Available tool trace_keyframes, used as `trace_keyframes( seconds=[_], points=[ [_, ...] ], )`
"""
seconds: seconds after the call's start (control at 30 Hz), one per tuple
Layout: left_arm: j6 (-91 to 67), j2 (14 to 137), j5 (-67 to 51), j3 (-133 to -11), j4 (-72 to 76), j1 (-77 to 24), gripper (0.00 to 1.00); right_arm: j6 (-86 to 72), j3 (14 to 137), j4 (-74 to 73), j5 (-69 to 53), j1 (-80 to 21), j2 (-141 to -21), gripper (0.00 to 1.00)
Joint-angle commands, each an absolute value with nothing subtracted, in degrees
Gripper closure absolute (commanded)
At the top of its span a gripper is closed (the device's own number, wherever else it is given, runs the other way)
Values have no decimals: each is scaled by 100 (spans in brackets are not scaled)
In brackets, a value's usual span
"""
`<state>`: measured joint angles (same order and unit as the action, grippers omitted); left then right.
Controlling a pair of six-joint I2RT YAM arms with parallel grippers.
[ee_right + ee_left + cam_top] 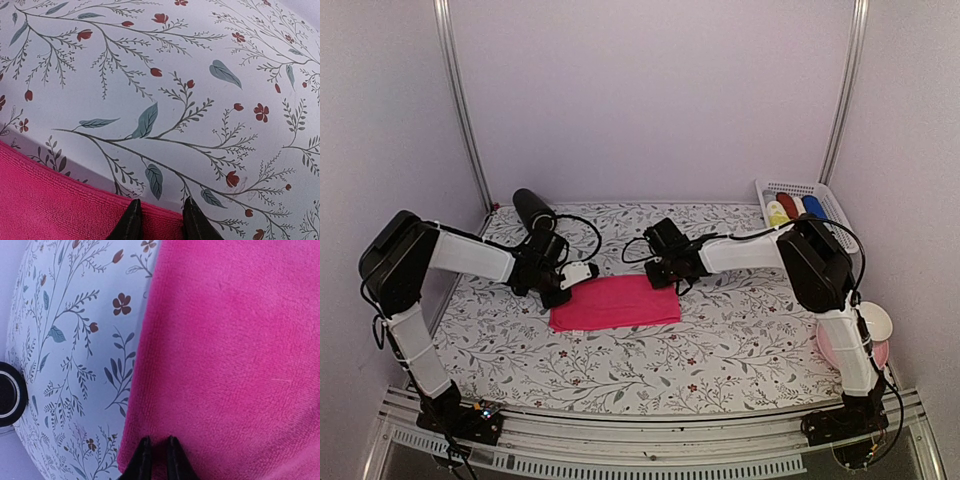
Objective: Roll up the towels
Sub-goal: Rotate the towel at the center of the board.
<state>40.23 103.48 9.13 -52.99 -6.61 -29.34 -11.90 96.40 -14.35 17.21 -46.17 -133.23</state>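
Note:
A hot pink towel [615, 302] lies flat on the flowered table cover, between the two arms. At its far left corner my left gripper [563, 292] has its fingers nearly together, with pink cloth [225, 355] pinched between the tips [156, 440]. My right gripper [670, 283] is at the far right corner. Its fingers stand a little apart [161, 202] and straddle the towel's far edge [50, 205], which lies flat between them. Rolled towels, yellow [777, 212], red [788, 203] and blue [812, 206], sit in a white basket [798, 187] at the back right.
A black cylinder [532, 208] lies at the back left, just behind the left gripper, and its end shows in the left wrist view [7, 395]. A pink plate [830, 350] with a white bowl [875, 320] sits at the right edge beside the right arm.

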Motion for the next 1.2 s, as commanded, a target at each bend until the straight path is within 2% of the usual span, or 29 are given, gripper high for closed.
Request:
trace_keyframes(
  seconds=[0.0,0.17,0.27,0.4,0.63,0.73,0.77,0.87,0.93,1.07,1.17],
  points=[
    [3999,10389,1296,-5088,-910,-2944,86,-1116,9519,-2052,2501,-4525,-13631,73],
    [3911,10556,1553,-5451,-868,-2929,77,-1091,9561,-2071,2546,-4472,-13581,72],
    [3901,10708,1608,-5643,-869,-2927,66,-1091,9571,-2083,2525,-4453,-13519,70],
    [3843,10844,1641,-5870,-904,-2927,59,-1018,9548,-2060,2196,-4446,-13075,51],
    [3992,11122,1758,-6135,-889,-2942,58,-1013,9038,-1862,1874,-4450,-12029,23],
    [4181,11654,2028,-6495,-697,-2991,58,-1087,8695,-1761,1984,-4448,-11501,4],
    [4250,11832,2111,-6681,-627,-3007,58,-1124,8548,-1709,2016,-4440,-11326,1],
    [4500,12447,2428,-7475,-387,-3075,55,-1276,8034,-1516,2088,-4387,-10768,1],
    [4612,12892,2647,-8204,-210,-3112,45,-1383,7757,-1419,2175,-4353,-10414,1],
    [4482,13479,2556,-10082,-537,-3285,6,-1463,7480,-1389,2318,-4344,-10203,1],
    [4257,13307,2261,-10759,-816,-3514,3,-1444,7443,-1425,2355,-4349,-10321,1]
  ],
)
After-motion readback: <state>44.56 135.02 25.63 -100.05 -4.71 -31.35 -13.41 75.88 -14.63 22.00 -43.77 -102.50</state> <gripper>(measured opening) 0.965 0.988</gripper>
